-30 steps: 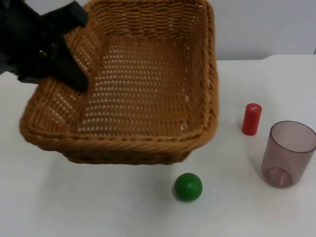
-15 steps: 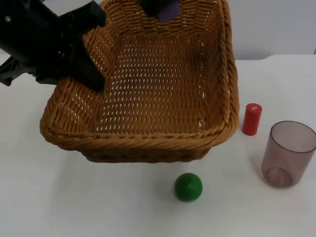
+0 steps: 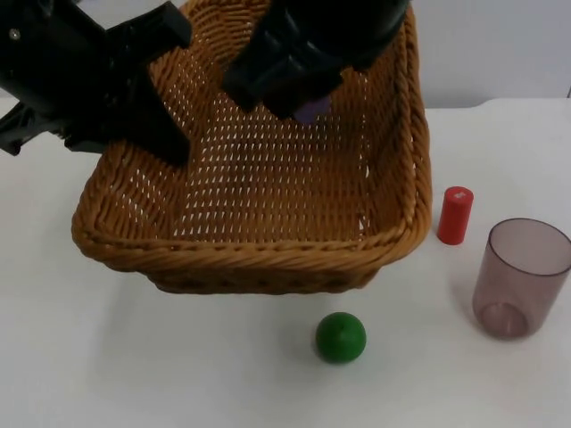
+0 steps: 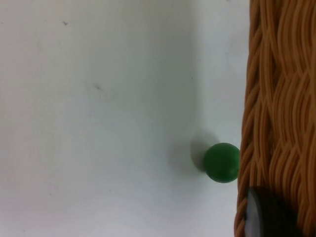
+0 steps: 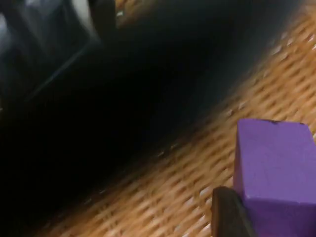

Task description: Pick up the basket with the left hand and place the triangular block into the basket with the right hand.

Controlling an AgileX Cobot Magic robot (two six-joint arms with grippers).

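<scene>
Now the purple block (image 3: 310, 110) is held above the inside of the basket (image 3: 259, 259).
Nearest on the table (image 3: 89, 366) lies a green ball (image 3: 340, 337); a tinted cup (image 3: 517, 276) and red cylinder (image 3: 454, 215) stand to the right. The basket is gripped at its left rim by the clamped left end effector (image 3: 143, 125). Farther back, the right end effector (image 3: 299, 94) is closed on the block.

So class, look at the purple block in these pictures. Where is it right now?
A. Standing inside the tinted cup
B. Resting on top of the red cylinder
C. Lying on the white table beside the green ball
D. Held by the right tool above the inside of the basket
D: the right tool grips the purple block over the woven floor of the basket, which the left tool holds by its rim.
</scene>
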